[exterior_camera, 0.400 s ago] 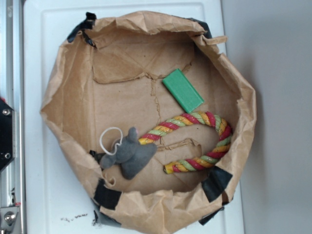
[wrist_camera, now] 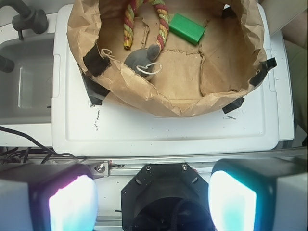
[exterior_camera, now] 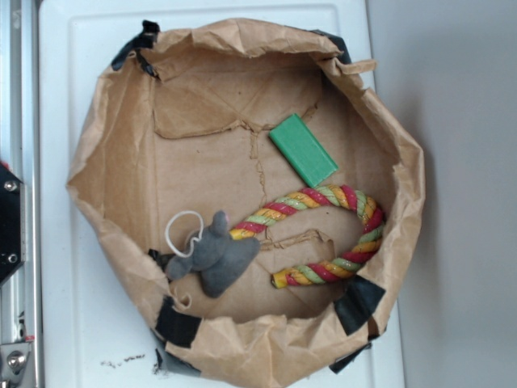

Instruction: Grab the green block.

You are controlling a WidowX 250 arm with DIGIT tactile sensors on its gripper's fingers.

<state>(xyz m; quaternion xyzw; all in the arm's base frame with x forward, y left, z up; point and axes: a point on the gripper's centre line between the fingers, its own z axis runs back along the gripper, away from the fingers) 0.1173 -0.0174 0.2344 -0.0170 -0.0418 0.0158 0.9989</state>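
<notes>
gripper spread wide, holding nothing | block lies far ahead, slightly right, inside bag | long axis diagonal

Object: green block, flat bright-green rectangular slab
Pose: lying flat, angled diagonally
Place: well apart from the gripper, far ahead, slightly right

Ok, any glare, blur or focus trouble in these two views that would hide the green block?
Exterior view: soft and a little hazy, even light, green block plain on the brown paper. Wrist view: gripper fingers are blurred and glow cyan-pink; the block beyond is sharp, unshadowed.
</notes>
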